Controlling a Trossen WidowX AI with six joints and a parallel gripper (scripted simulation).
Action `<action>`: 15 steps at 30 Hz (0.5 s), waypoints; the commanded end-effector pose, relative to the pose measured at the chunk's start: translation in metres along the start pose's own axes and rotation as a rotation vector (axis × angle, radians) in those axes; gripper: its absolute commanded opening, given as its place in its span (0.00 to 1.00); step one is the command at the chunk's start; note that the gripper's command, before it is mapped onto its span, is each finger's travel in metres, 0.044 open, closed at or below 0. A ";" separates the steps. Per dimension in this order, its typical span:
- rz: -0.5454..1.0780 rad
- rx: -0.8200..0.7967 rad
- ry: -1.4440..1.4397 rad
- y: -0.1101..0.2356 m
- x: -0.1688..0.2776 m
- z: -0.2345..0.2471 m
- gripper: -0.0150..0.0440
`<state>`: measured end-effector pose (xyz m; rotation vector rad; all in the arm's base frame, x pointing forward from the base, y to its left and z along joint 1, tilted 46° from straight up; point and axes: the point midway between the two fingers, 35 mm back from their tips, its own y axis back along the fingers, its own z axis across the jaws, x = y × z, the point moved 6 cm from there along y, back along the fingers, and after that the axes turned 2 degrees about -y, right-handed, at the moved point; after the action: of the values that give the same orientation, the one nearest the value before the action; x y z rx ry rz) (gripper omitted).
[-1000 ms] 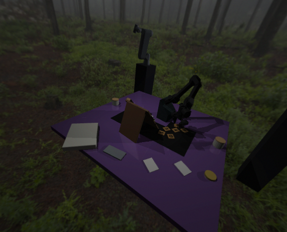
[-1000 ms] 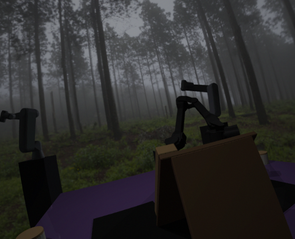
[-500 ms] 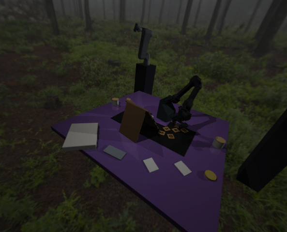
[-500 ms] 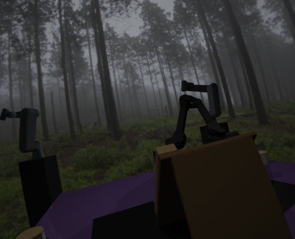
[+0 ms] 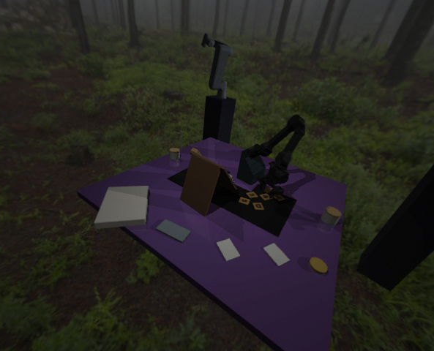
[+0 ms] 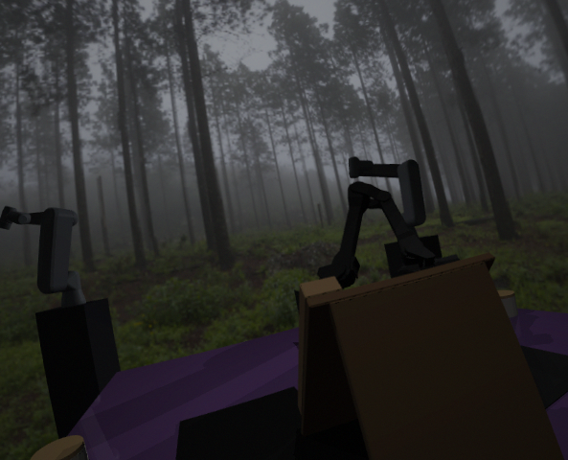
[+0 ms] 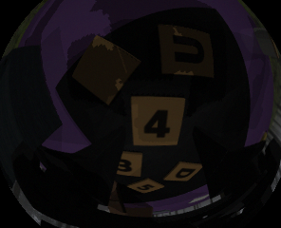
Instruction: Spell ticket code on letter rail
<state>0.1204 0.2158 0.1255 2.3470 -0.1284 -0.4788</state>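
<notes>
The brown board stands tilted on the black mat, and the top and exterior views show its back, so the rail and its tiles are hidden. Several orange letter tiles lie loose on the mat to the right of the board, among them one nearest the front. In the wrist view I read a tile marked 4, one marked D, one marked 3 and a blank-looking one. My gripper is open and empty, low over the tiles, with the 4 tile below its fingers.
A white box, a grey card, two white cards and a yellow disc lie on the purple table. Jars stand near its edges. Another robot arm stands behind it.
</notes>
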 end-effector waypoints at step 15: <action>0.003 -0.007 -0.006 -0.017 0.001 0.002 0.83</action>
<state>0.1192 0.2269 0.1141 2.3437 -0.1263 -0.4814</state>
